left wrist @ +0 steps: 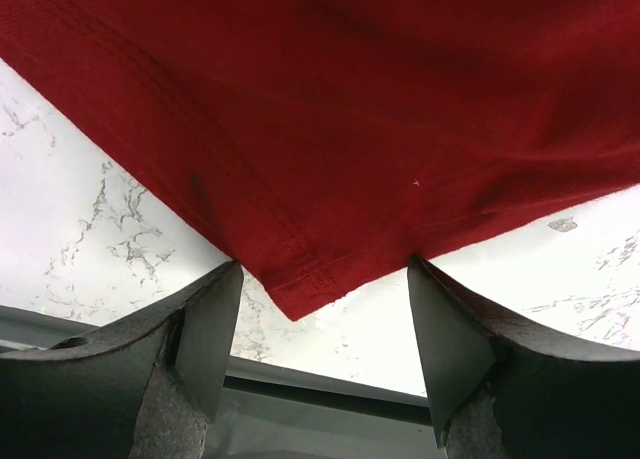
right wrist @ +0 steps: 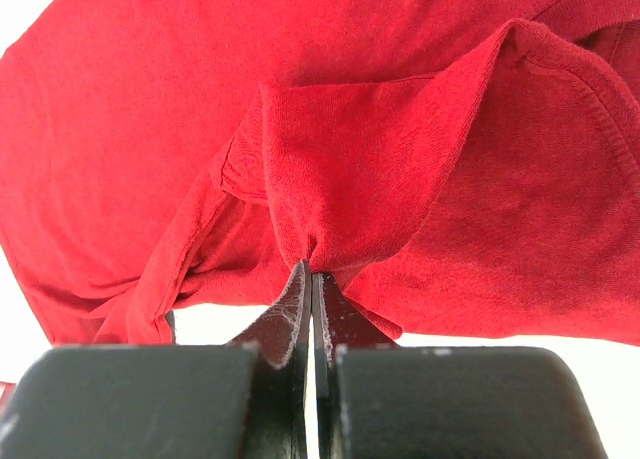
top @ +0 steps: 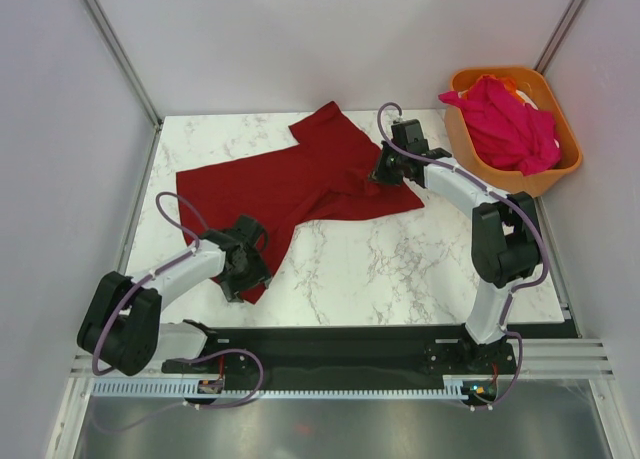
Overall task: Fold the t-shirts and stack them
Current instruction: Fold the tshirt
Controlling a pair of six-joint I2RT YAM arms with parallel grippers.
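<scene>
Lying spread across the white marble-patterned table, the dark crimson red cloth t-shirt runs from the left-centre up toward the far middle, one sleeve pointing at the back wall. Right gripper sits on the shirt's right portion; the right wrist view shows its jaws pressed together with a bunched fold of red cloth pinched between them, the fabric tented upward from the pinch. Left gripper rests at the shirt's near-left corner; the left wrist view shows its jaws wide apart, the hemmed corner of the shirt lying between the two fingers, nothing clamped. Bright magenta pink t-shirt heaped in the orange plastic tub at the table's far-right corner, well apart from the red one.
</scene>
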